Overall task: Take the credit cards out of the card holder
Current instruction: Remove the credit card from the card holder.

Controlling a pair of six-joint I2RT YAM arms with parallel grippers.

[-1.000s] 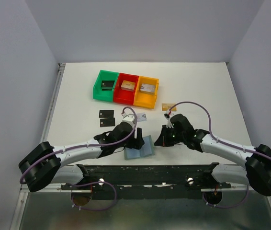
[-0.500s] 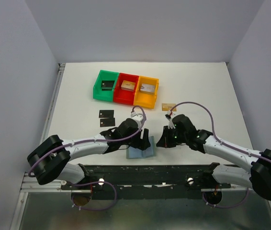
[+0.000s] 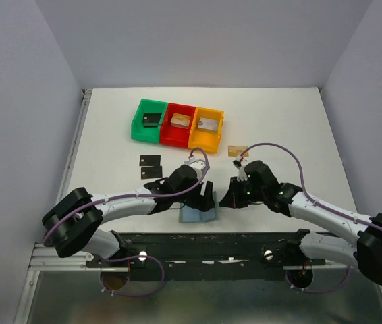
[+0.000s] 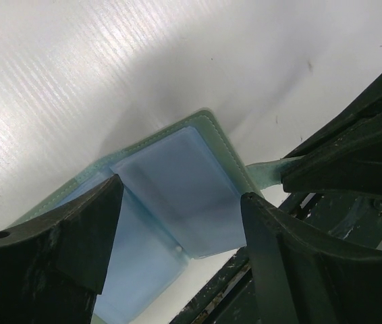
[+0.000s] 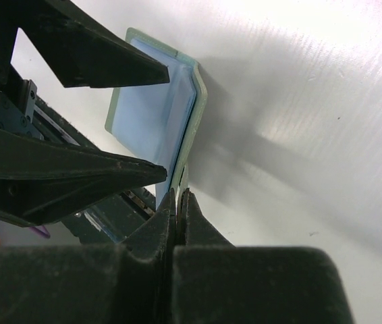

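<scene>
Card holder [image 3: 192, 215] lies open at the near table edge, directly under your left gripper [image 4: 181, 197], whose jaws are spread over one pocket. Right gripper [image 5: 177, 196] pinches the tab [image 4: 268, 173] from the right.

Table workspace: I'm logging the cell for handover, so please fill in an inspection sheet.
Surface: white table, evenly lit.
Job's things: card holder open between the grippers; two black cards and a gold-tan card lie out on the table.
Clutter: green bin, red bin, orange bin, a piece in each.
Grippers: left gripper open over the holder; right gripper shut on its tab.
Cables: purple cables arch free above the table.
Surroundings: plain pale walls.
</scene>
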